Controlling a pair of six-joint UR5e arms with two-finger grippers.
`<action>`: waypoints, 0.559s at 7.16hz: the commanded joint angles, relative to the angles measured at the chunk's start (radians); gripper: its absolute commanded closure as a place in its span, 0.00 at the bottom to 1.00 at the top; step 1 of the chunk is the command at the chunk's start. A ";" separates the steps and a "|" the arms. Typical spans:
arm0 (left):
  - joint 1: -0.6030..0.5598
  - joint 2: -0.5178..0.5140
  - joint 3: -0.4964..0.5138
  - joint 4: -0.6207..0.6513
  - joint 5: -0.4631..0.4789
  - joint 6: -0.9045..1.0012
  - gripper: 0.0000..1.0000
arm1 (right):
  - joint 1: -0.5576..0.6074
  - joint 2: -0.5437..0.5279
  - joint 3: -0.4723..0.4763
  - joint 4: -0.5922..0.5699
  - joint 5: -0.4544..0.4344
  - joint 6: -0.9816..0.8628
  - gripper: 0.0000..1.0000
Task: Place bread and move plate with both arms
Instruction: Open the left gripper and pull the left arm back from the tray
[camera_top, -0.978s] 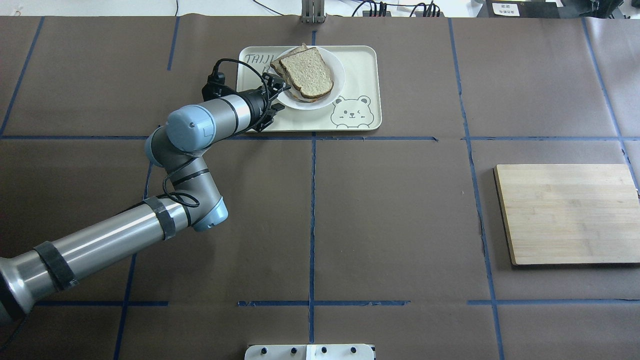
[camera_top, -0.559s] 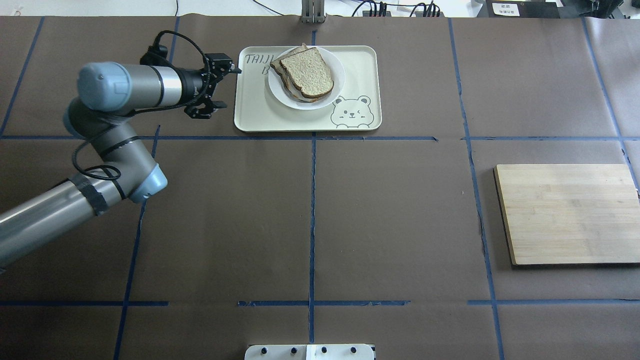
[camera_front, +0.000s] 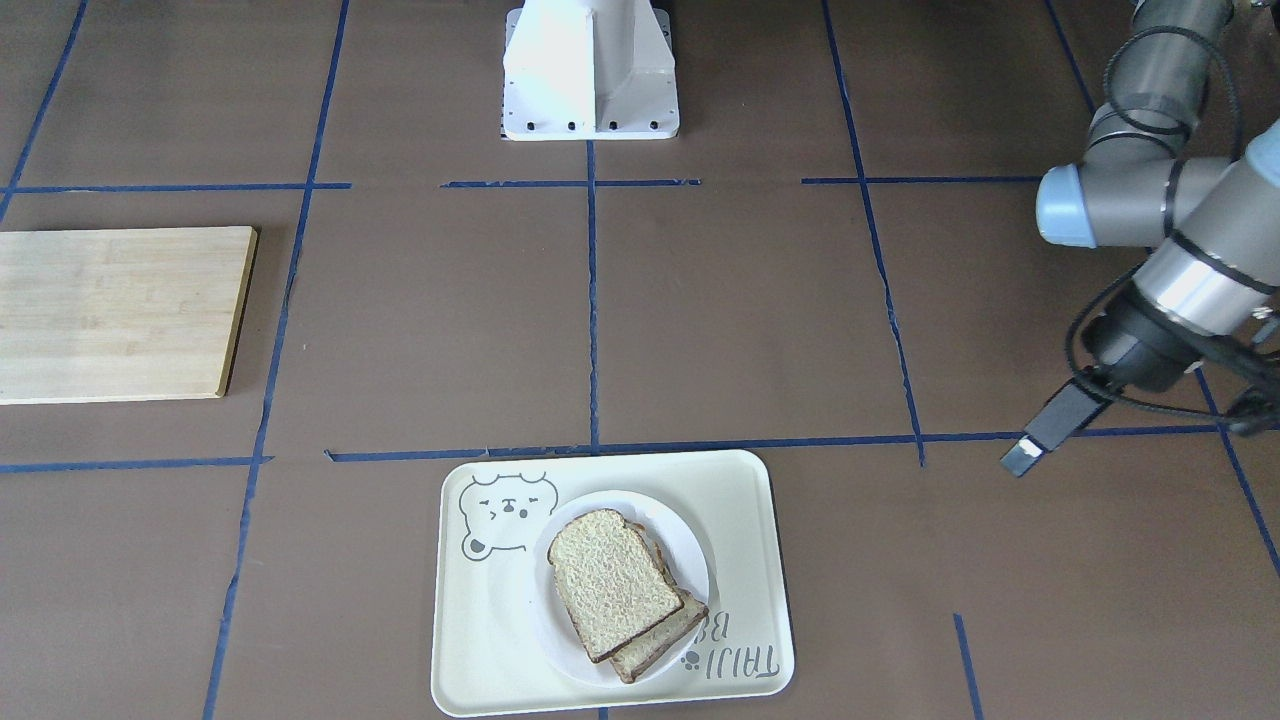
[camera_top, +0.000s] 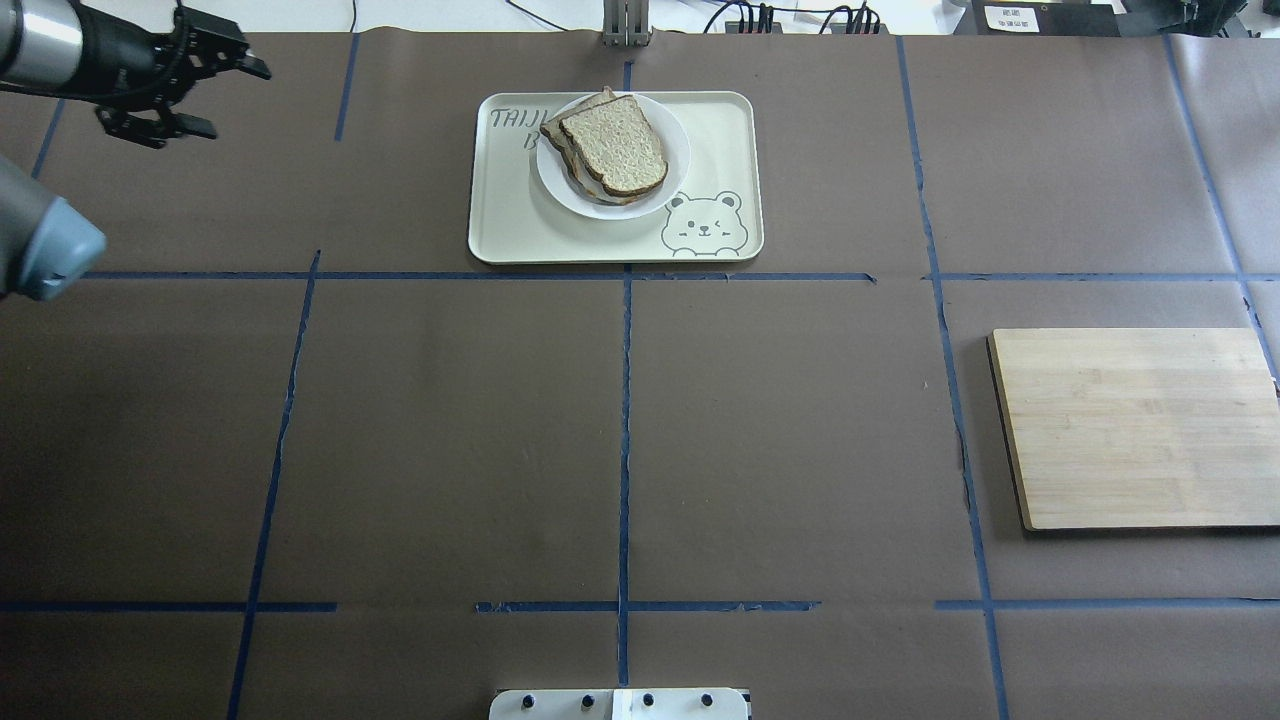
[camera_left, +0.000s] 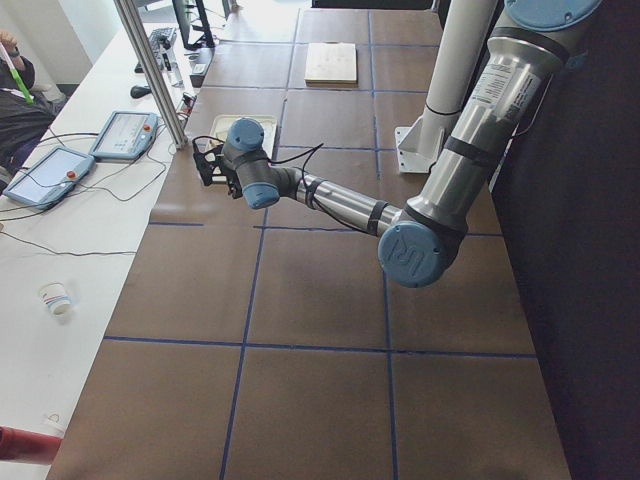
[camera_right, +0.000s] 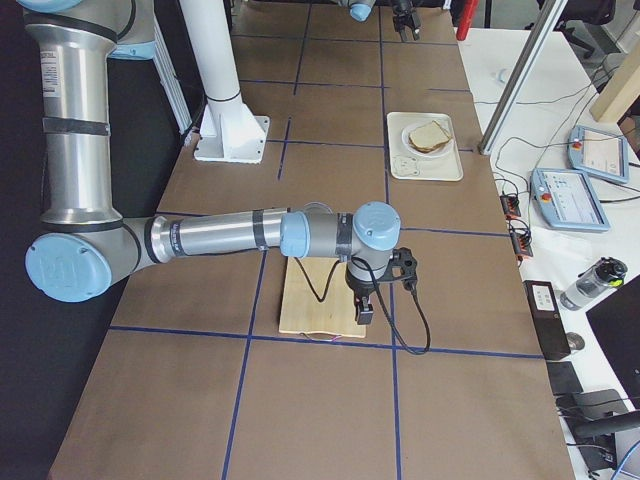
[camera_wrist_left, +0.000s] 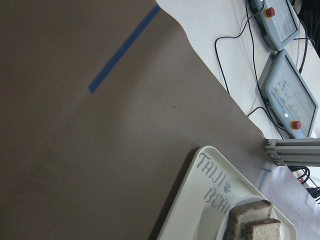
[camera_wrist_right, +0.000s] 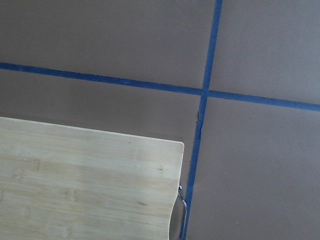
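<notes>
Overhead view: bread (camera_top: 615, 145) lies on a second slice (camera_top: 552, 132); both on plate (camera_top: 678, 150), plate on tray (camera_top: 510, 225), far side of table, centre.
Left gripper (camera_top: 236, 102): fingers spread, empty, over bare table at far left corner, well apart from tray.
Right gripper (camera_right: 365, 308): above cutting board (camera_top: 1135, 425), shown only by side camera; spread or closed, cannot tell.
Stage: bread looks placed; plate move not yet done, judging by layout.
Risk 1: plate rim low and close against tray's far lip. Shallow pinch likely to slip, or to drag tray along.
Risk 2: top slice sits skewed on lower one. Tilt or jerk in lift likely to slide it off.
Risk 3: uneven lift between two arms would tip plate toward lagging side.
Risk 4: both grippers far from plate. Converging paths near rim could clip bread or each other.
</notes>
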 joint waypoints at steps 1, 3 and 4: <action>-0.129 0.109 -0.017 0.138 -0.073 0.443 0.00 | 0.026 -0.040 -0.032 0.092 -0.007 0.027 0.00; -0.242 0.149 -0.020 0.384 -0.098 0.900 0.00 | 0.026 -0.041 -0.048 0.093 0.001 0.073 0.00; -0.297 0.172 -0.014 0.502 -0.096 1.127 0.00 | 0.026 -0.041 -0.050 0.093 0.001 0.076 0.00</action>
